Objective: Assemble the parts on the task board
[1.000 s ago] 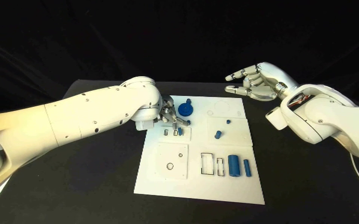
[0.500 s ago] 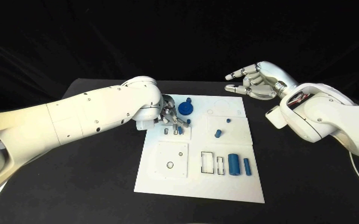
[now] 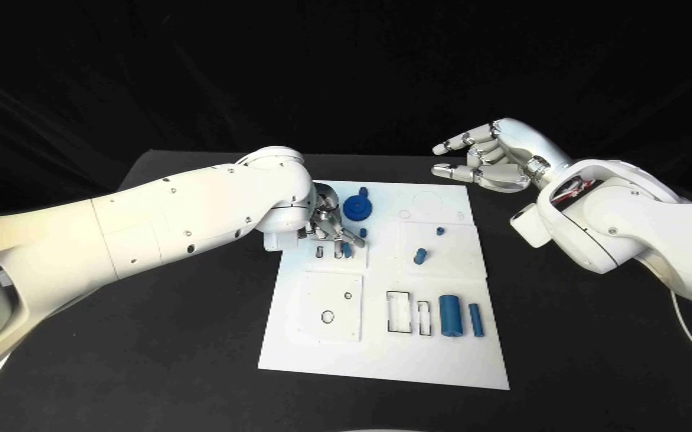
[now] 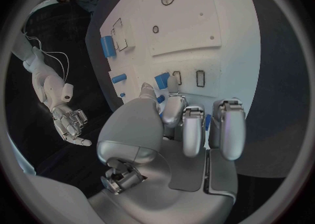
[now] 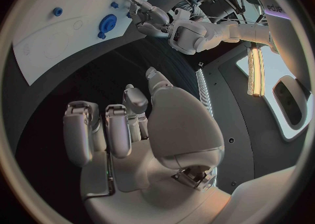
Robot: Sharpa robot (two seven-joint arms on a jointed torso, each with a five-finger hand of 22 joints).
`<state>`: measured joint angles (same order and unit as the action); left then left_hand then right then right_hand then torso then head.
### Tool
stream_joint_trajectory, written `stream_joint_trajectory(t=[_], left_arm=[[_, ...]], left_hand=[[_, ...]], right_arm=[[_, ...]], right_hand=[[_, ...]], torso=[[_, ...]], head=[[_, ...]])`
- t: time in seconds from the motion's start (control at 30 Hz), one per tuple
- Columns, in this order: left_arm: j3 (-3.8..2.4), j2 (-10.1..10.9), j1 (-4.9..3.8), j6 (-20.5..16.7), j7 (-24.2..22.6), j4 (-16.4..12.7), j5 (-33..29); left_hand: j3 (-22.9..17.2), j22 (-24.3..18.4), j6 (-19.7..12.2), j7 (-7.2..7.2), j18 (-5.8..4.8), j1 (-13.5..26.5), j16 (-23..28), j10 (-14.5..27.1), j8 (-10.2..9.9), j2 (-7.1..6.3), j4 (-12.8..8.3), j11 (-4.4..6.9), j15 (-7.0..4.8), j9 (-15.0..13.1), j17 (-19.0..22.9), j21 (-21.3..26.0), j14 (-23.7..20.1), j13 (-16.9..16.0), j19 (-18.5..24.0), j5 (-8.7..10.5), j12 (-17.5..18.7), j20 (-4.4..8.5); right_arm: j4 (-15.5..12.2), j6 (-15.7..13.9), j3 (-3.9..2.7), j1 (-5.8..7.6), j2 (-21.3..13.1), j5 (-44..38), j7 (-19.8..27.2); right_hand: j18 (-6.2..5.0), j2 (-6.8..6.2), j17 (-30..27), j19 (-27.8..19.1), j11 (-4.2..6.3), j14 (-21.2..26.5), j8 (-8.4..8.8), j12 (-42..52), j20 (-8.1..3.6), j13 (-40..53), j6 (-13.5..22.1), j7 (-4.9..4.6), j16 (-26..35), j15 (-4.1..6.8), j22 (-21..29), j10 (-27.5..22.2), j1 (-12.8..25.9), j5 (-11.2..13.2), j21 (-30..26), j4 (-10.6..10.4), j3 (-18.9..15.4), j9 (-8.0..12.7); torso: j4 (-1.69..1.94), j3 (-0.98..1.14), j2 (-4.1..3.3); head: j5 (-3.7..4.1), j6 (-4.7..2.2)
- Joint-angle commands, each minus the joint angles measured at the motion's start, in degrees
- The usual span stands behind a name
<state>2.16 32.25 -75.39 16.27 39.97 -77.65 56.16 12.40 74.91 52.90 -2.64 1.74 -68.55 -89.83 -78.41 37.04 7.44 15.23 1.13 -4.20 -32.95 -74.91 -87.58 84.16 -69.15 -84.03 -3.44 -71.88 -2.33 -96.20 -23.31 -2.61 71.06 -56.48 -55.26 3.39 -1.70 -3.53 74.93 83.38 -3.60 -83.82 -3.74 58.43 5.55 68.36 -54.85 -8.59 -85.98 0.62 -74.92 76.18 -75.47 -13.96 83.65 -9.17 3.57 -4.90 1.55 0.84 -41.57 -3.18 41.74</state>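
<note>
The left hand [image 3: 326,227] is about to pinch a small blue part [image 4: 161,81] over the slots at the upper left of the task board [image 3: 387,352], apparently to seat it there. Its fingertips point down at the board. The right hand [image 3: 486,160] hovers past the board's upper right corner, fingers apart, grasping nothing.

Robotics lab: black-draped table [image 3: 188,352], white task board [image 3: 368,352], dark backdrop.

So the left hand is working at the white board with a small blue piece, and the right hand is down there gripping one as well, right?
Not quite. The right hand holds nothing; the head view shows it raised off the task board, fingers apart. The left hand is at the board, about to pinch a small blue piece.
</note>
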Motion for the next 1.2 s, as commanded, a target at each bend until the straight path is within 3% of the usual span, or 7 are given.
stream_joint_trajectory(t=[0.03, 0.53, 0.73, 0.83, 0.9, 1.07, 1.2], left_arm=[[-0.01, -0.18, 0.01, 1.37, 3.72, 0.03, -0.62], [0.02, -0.59, 0.07, 1.78, 3.74, 0.39, -0.64], [0.02, -0.63, 0.11, 2.01, 3.74, 0.41, -0.8], [0.02, -0.61, 0.13, 2.21, 3.72, 0.35, -1.41], [0.03, -0.59, 0.14, 2.38, 3.68, 0.26, -1.88], [0.03, -0.51, 0.18, 2.45, 3.52, -0.01, -2.75], [0.0, -0.23, 0.22, 1.66, 3.18, -0.34, -2.95]], left_hand=[[-0.79, 10.52, -0.53, 0.05, -0.72, -1.11, -0.17, -0.36, 0.24, 0.35, -0.41, 0.22, -0.41, -0.34, -15.09, -0.07, 5.84, -0.08, -3.84, -0.35, -0.36, 0.54], [-3.27, 10.51, -0.98, 0.15, -0.71, -3.51, -0.17, -0.36, 0.28, 0.65, -1.74, 0.31, -0.48, -1.21, -15.09, -0.04, 5.84, -0.24, -3.8, -0.38, -0.35, 0.61], [-6.17, 10.52, -1.39, 0.43, -0.71, -6.26, -0.17, -0.31, -0.02, 0.58, -3.5, 0.57, -0.68, -1.63, -15.09, -0.02, 5.84, -0.32, -3.78, -0.46, -0.26, 0.76], [-9.08, 10.42, -1.84, 0.76, -0.67, -9.8, -0.17, -0.13, -0.53, 0.37, -5.94, 0.91, -0.97, -1.65, -15.09, 0.06, 5.84, -0.28, -3.72, -1.76, -0.05, 1.0], [-10.99, 10.39, -2.12, 0.82, -0.67, -11.72, -0.17, 0.06, -1.0, -0.02, -7.35, 0.99, -1.09, -1.54, -15.09, 0.08, 5.84, -0.18, -3.69, -3.44, 0.19, 1.15], [-17.04, 10.44, -2.52, 0.49, -0.68, -14.28, -0.17, 0.36, -2.25, -1.14, -9.56, 0.81, -1.0, -1.24, -15.09, 0.1, 5.84, 0.12, -3.69, -4.36, 0.83, 1.21], [-26.6, 10.51, -2.4, -0.24, -0.7, -12.25, -0.17, 0.26, -2.86, -4.89, -10.15, 0.58, -0.73, -1.63, -15.09, 0.12, 5.84, 0.37, -3.68, -4.52, 1.35, 0.6]], right_arm=[[-0.02, 0.76, 0.01, -0.05, 0.08, -1.13, -0.32], [-0.05, 0.96, 0.04, -0.12, 0.17, -1.21, -0.31], [-0.03, 1.01, 0.05, -0.15, 0.17, -1.21, -0.31], [0.01, 1.05, 0.06, -0.16, 0.2, -1.21, -0.29], [0.03, 1.08, 0.06, -0.17, 0.22, -1.21, -0.29], [0.13, 1.1, 0.08, -0.2, 0.35, -1.21, -0.24], [0.24, 1.1, 0.09, -0.26, 0.46, -1.18, -0.18]], right_hand=[[-0.95, 0.12, 8.9, -0.19, 0.17, -4.6, -0.16, -0.41, -0.17, -0.08, -0.43, 0.06, 0.36, 0.17, -3.4, -0.27, -0.34, -0.25, -0.35, -0.03, -0.28, -0.07], [-0.95, 0.11, 8.91, -0.2, 0.17, -4.61, -0.15, -0.44, -0.17, -0.1, -0.43, 0.06, 0.35, 0.17, -3.39, -0.29, -0.35, -0.28, -0.36, -0.03, -0.31, -0.07], [-0.95, 0.11, 8.91, -0.2, 0.17, -4.61, -0.15, -0.44, -0.17, -0.1, -0.43, 0.06, 0.35, 0.17, -3.39, -0.29, -0.35, -0.28, -0.36, -0.03, -0.31, -0.07], [-0.95, 0.11, 8.91, -0.2, 0.17, -4.61, -0.15, -0.42, -0.17, -0.09, -0.42, 0.05, 0.36, 0.17, -3.38, -0.29, -0.36, -0.33, -0.37, -0.04, -0.34, -0.07], [-0.96, 0.12, 8.91, -0.21, 0.17, -4.61, -0.14, -0.4, -0.18, -0.09, -0.4, 0.05, 0.36, 0.16, -3.35, -0.28, -0.38, -0.4, -0.39, -0.06, -0.4, -0.07], [-0.96, 0.12, 8.91, -0.21, 0.17, -4.61, -0.14, -0.4, -0.18, -0.09, -0.4, 0.05, 0.36, 0.16, -3.35, -0.28, -0.38, -0.4, -0.39, -0.06, -0.4, -0.07], [-0.96, 0.12, 8.91, -0.21, 0.17, -4.61, -0.14, -0.4, -0.18, -0.09, -0.4, 0.05, 0.36, 0.16, -3.35, -0.28, -0.38, -0.4, -0.39, -0.06, -0.4, -0.07]], torso=[[0.03, 0.01, -0.01], [-0.08, 0.02, -0.04], [0.01, 0.04, -0.02], [0.01, 0.03, 0.0], [0.02, 0.03, 0.0], [0.01, 0.05, -0.01], [0.02, 0.05, -0.05]], head=[[-0.04, 0.18], [-0.01, 0.29], [0.09, 0.45], [0.11, 0.5], [0.14, 0.56], [0.14, 0.59], [0.08, 0.56]])
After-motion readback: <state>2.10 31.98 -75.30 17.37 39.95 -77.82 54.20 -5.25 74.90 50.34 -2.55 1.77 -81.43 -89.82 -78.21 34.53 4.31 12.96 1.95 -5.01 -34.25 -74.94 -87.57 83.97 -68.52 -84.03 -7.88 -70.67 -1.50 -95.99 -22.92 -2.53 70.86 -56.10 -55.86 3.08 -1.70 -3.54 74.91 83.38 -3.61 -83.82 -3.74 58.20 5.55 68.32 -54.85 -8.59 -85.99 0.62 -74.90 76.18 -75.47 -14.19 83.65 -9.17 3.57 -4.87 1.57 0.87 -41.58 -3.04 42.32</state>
